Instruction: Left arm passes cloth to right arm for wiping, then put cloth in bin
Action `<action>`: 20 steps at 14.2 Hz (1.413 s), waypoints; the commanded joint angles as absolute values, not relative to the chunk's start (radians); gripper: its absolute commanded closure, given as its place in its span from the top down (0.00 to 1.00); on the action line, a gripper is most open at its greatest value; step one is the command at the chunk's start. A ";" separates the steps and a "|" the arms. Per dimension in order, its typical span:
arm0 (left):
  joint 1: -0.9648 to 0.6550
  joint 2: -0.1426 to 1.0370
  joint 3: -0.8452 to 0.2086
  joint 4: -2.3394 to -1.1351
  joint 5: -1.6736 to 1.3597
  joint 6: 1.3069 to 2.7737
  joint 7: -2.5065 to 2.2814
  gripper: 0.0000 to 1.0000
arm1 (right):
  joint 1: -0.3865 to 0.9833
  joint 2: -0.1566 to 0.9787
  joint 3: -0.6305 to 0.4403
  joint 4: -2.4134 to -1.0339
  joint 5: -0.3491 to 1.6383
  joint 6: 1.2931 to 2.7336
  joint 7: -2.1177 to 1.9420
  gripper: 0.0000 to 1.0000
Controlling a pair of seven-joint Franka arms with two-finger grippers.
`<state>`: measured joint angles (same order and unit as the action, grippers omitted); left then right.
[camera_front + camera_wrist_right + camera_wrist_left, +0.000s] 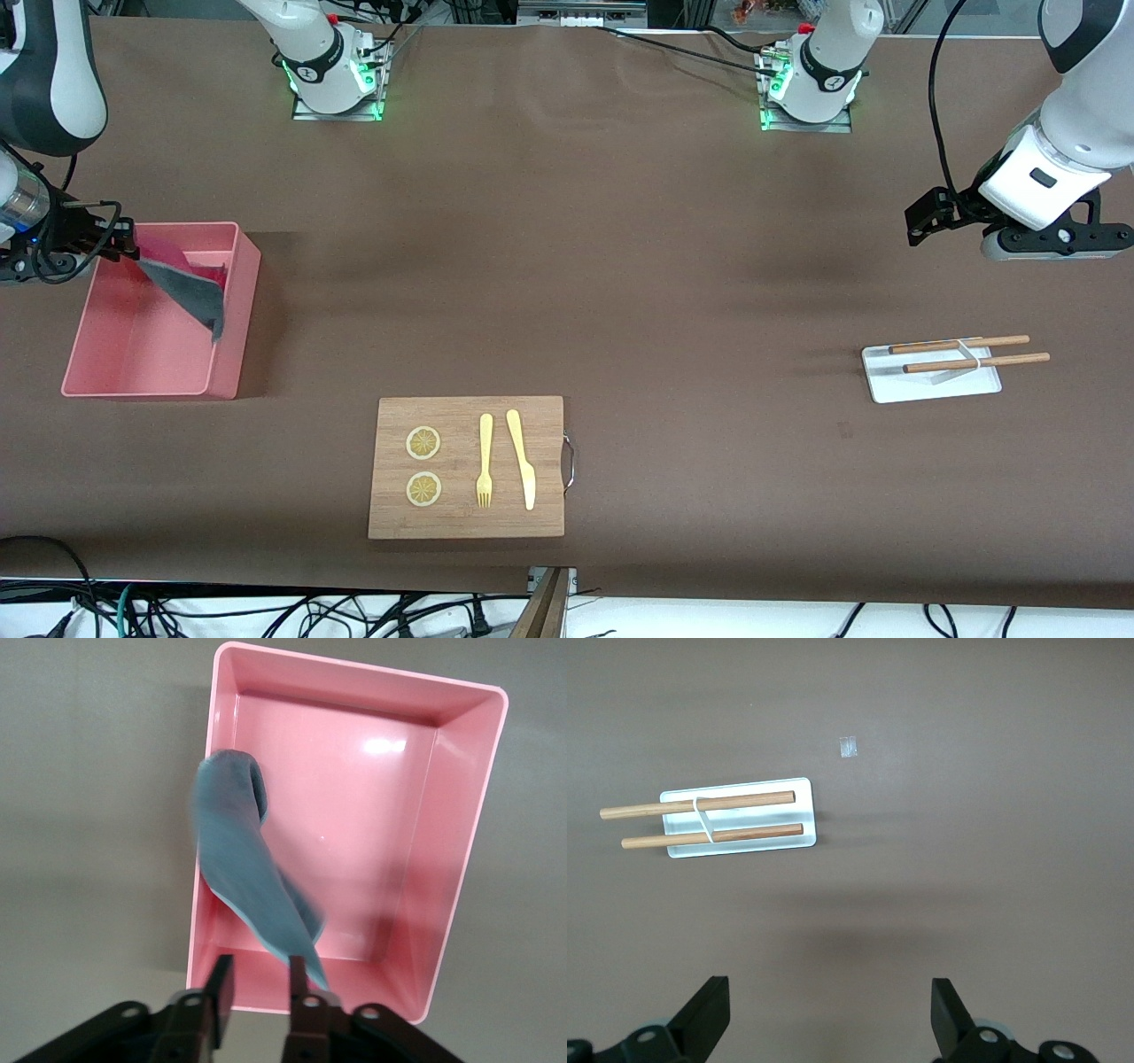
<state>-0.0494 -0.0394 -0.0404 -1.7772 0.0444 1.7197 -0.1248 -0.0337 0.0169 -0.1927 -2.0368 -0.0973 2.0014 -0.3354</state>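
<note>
The pink bin (232,354) stands at the right arm's end of the table. My right gripper (129,246) hovers over its rim, and in the right wrist view the right gripper (260,967) has its fingers parted with a bare gap between them. The dark-grey cloth (190,292) trails from one fingertip down into the bin (461,859); the cloth (244,868) looks blurred and its lower end reaches the bin's wall. My left gripper (923,221) waits in the air, open and empty, above the table at the left arm's end. The left gripper (831,992) shows only bare table between its fingers.
A wooden board (467,523) with two lemon slices, a fork (484,461) and a knife (523,459) lies near the front camera. A small white tray (930,383) bearing two wooden sticks (700,804) lies under the left arm.
</note>
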 commanded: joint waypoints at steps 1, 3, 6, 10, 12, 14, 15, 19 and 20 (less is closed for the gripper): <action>-0.040 -0.029 -0.041 -1.752 0.021 1.698 -0.091 1.00 | -0.040 -0.014 -0.187 -2.052 -0.110 2.008 -0.351 0.98; -0.040 -0.029 -0.041 -1.752 0.021 1.698 -0.091 1.00 | -0.040 -0.018 -0.186 -2.043 -0.103 2.003 -0.348 0.99; -0.040 -0.029 -0.041 -1.752 0.021 1.698 -0.092 1.00 | -0.034 -0.032 -0.176 -2.004 -0.091 1.948 -0.342 0.99; -0.040 -0.029 -0.041 -1.752 0.021 1.698 -0.092 1.00 | -0.032 -0.038 -0.095 -1.861 -0.032 1.784 -0.281 0.99; -0.040 -0.029 -0.041 -1.752 0.021 1.698 -0.092 1.00 | -0.032 -0.038 -0.051 -1.784 -0.011 1.692 -0.212 0.99; -0.040 -0.029 -0.041 -1.752 0.021 1.698 -0.092 1.00 | -0.034 -0.038 -0.002 -1.706 0.001 1.602 -0.198 0.99; -0.040 -0.029 -0.041 -1.752 0.021 1.698 -0.092 1.00 | -0.032 -0.038 0.011 -1.675 0.012 1.570 -0.198 0.99; -0.040 -0.029 -0.041 -1.752 0.021 1.698 -0.092 1.00 | -0.032 -0.038 0.031 -1.638 0.029 1.537 -0.198 0.99; -0.040 -0.029 -0.041 -1.752 0.021 1.698 -0.092 1.00 | -0.032 -0.038 0.032 -1.640 0.029 1.525 -0.198 0.99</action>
